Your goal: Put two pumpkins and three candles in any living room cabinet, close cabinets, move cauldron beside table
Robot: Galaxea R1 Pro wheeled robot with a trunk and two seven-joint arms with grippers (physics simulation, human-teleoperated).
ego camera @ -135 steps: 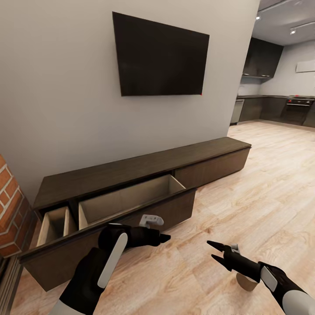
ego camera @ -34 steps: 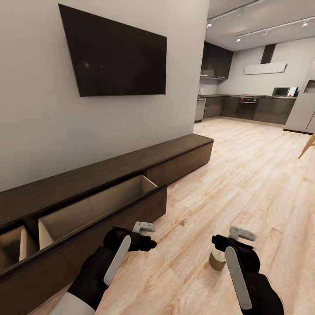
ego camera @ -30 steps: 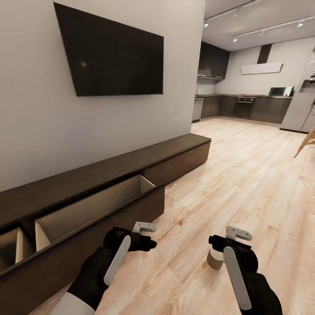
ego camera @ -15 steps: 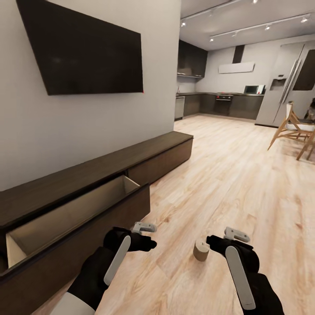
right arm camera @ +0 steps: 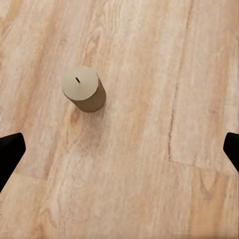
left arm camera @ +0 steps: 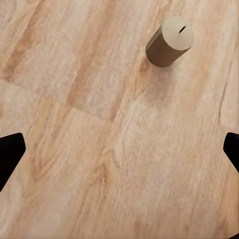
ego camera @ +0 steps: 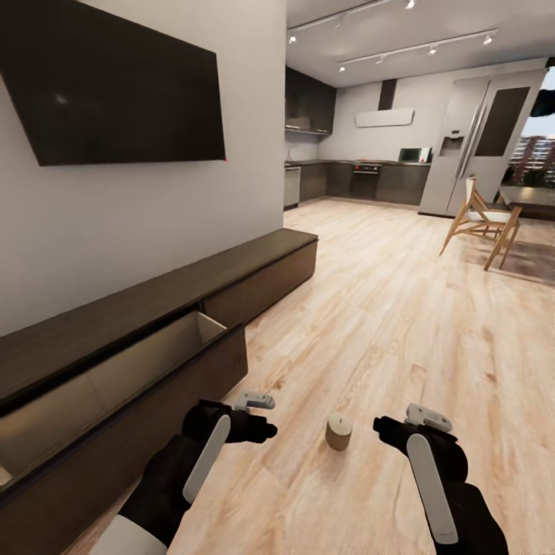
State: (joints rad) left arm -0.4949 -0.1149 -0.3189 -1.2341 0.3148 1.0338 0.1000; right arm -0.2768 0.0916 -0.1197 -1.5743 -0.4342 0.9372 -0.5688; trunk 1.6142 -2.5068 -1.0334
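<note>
One tan candle (ego camera: pixel 338 432) stands upright on the wood floor between my two grippers, touched by neither. It also appears in the left wrist view (left arm camera: pixel 169 41) and the right wrist view (right arm camera: pixel 83 89). My left gripper (ego camera: pixel 268 428) hangs open just left of the candle, its fingertips (left arm camera: pixel 10 152) far apart. My right gripper (ego camera: pixel 381 426) is open just right of it, with nothing between its fingertips (right arm camera: pixel 11 149). The long dark cabinet (ego camera: pixel 231 266) runs along the wall on the left, and one drawer (ego camera: pixel 116 378) is pulled out, showing pale wood inside. The pumpkins and the cauldron are out of view.
A black TV (ego camera: pixel 108 92) hangs on the wall above the cabinet. A wooden chair (ego camera: pixel 478 220) and a table (ego camera: pixel 532 196) stand at the far right. Behind them are the kitchen units and a tall fridge (ego camera: pixel 462 146). Open floor stretches ahead.
The whole view has swung to the right, so the camera has moved. The candle, earlier seen under my right gripper, now shows between the two grippers. Both arms hold much the same pose.
</note>
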